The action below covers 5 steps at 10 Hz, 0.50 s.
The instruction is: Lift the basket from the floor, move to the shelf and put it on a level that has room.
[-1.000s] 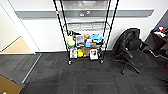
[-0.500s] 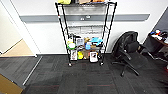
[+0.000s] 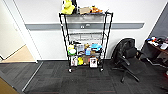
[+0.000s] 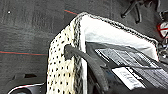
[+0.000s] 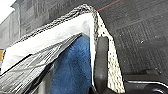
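Basket [image 4: 62,75] is off the floor, carried between both arms, with dark carpet showing below it in each wrist view. Left jaws [image 4: 82,60] straddle one end wall: a dark finger [image 4: 75,51] lies on the outer woven face, and the rim passes between the fingers. Right jaws [image 5: 98,62] straddle the opposite end wall the same way, one dark finger [image 5: 101,57] pressed against the dotted outer side. Both sets are closed onto the wall as far as it allows. Judged from this, the long axis runs from one arm to the other, and neither arm is nearer. Contents: a blue cloth [image 5: 72,72] and flat printed packets [image 4: 130,65] sit inside the white lining.

Shelf [image 3: 85,41] stands ahead against the wall, well apart from the robot, with bare carpet [image 3: 82,81] between. Top tier carries a yellow plush [image 3: 67,7] and other items. Second tier [image 3: 86,37] looks bare; lower tiers are crowded. An office chair [image 3: 126,58] stands to the right of the shelf.
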### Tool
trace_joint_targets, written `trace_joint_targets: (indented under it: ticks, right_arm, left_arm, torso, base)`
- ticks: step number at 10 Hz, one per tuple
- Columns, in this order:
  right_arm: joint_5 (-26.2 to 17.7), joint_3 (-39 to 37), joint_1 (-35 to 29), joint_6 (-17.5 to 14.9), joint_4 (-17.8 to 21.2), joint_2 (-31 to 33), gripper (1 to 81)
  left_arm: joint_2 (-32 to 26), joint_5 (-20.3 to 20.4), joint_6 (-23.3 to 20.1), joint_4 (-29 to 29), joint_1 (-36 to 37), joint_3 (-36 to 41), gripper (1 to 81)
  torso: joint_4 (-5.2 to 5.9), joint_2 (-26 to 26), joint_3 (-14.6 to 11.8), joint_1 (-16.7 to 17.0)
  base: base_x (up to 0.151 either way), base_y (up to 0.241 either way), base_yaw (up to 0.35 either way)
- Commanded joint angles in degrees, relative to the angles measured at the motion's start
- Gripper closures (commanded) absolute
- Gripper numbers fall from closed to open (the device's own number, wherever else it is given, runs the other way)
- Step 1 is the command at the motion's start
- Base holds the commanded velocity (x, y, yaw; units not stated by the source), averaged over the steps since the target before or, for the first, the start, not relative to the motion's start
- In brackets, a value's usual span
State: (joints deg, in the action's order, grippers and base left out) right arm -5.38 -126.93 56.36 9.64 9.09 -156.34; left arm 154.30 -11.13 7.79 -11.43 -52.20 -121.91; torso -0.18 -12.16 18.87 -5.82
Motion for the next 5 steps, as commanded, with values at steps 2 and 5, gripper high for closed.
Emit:
trace_joint_targets:
  ticks: [2, 5]
  right_arm:
    - [-1.7, 2.0, -5.7, 0.4, 1.4, 0.8, 81.1]
    - [-1.7, 3.4, -4.7, 0.3, 1.3, 1.4, 81.1]
  left_arm:
    - [-0.6, -2.6, -0.2, -0.7, 6.3, 2.0, 81.1]
    - [-2.6, -2.4, -0.3, -0.3, 4.8, 4.7, 81.1]
  torso:
    - [0.0, 0.0, -0.3, 0.1]
    - [0.0, 0.0, -0.6, 0.1]
  base:
    - [0.0, 0.0, 0.0]
    - [0.0, 0.0, 0.0]
